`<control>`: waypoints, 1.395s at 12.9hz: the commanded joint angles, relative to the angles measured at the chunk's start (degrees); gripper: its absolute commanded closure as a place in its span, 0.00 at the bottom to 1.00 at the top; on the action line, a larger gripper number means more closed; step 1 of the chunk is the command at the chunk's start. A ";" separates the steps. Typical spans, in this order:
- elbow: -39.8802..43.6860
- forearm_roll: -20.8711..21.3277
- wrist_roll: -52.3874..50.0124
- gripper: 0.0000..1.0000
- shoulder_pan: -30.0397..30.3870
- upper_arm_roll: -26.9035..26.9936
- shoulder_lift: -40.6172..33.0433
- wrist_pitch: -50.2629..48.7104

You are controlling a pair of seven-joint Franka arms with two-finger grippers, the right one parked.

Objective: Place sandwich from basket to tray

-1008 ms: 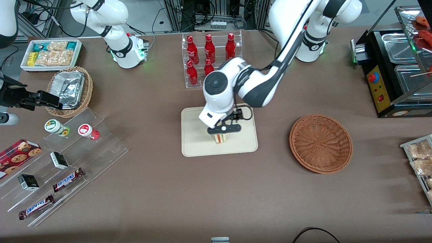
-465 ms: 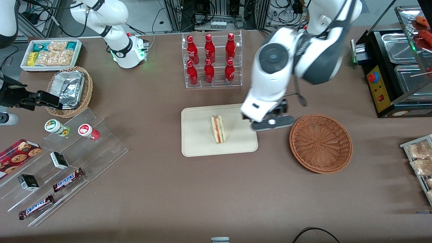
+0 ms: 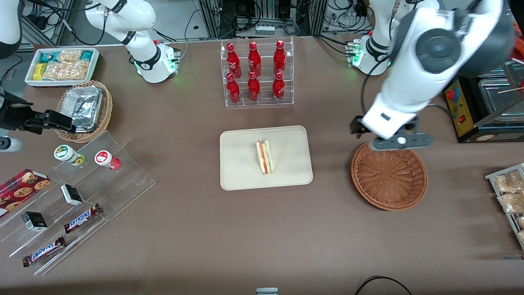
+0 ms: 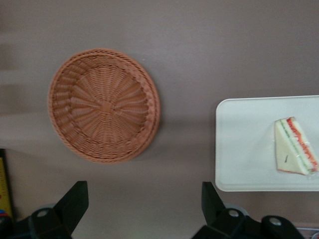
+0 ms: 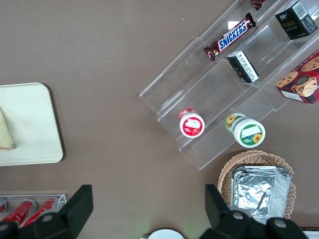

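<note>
Hovering above basket (image 3: 389,174), end effector (image 4: 142,209) wide open, empty

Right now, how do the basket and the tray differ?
The basket is round, reddish-brown wicker; the tray is rectangular, smooth and cream. The basket is empty; the tray holds the sandwich. The open claw hangs above the basket's rim, away from the tray. Both are shallow and rest on the table.

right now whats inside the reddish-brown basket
Nothing: the basket shows only bare weave. In the front view the open gripper hangs above its rim and covers a small strip there. The sandwich lies on the tray.
</note>
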 commanded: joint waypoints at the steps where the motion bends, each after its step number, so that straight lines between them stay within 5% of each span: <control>1: -1.69 -0.83 8.59 0.00 -0.77 5.21 -3.73 -2.60; 11: -2.14 -0.74 11.26 0.00 1.23 8.84 -8.22 -5.17; 18: -1.17 -1.01 13.53 0.00 45.04 -32.94 -7.78 -4.99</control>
